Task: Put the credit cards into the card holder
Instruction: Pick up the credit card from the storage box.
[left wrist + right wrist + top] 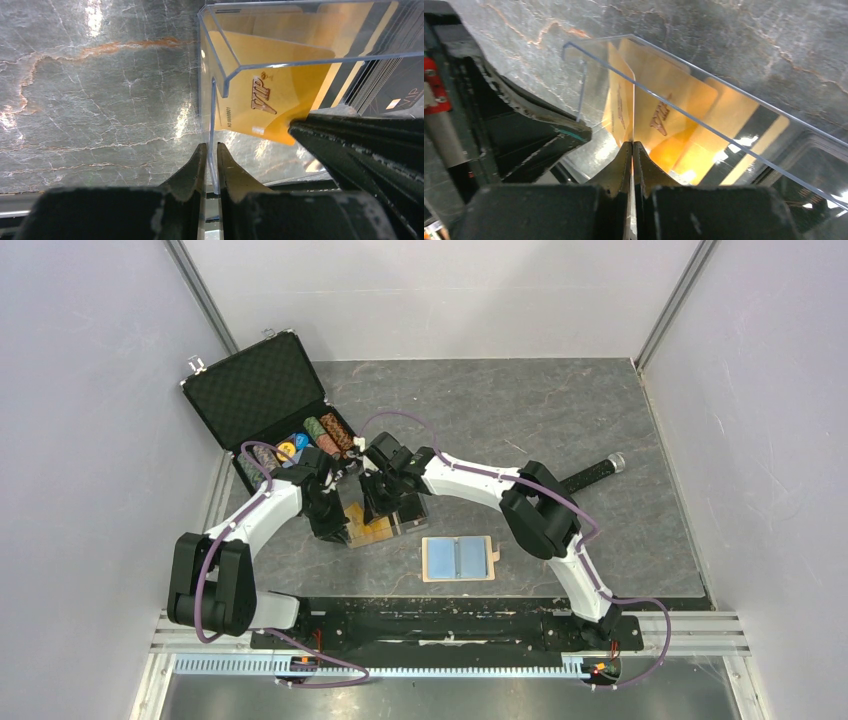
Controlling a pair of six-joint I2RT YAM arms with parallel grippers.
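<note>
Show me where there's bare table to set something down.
Bare: the far stretch from the poker-chip case to the right wall, and between right arm and right wall. Crowded: around the clear box, where left gripper and right gripper meet.

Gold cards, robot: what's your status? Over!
Left gripper shut on clear box wall. Right gripper shut on gold card inside the box. Card holder lies open nearby, no cards in it.

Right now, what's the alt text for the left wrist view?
The left claw pinches one thin wall of a clear plastic box on the grey marbled table. Inside, an orange-gold card stamped VIP leans beside dark cards; a black machine part covers its lower corner at right.
</note>
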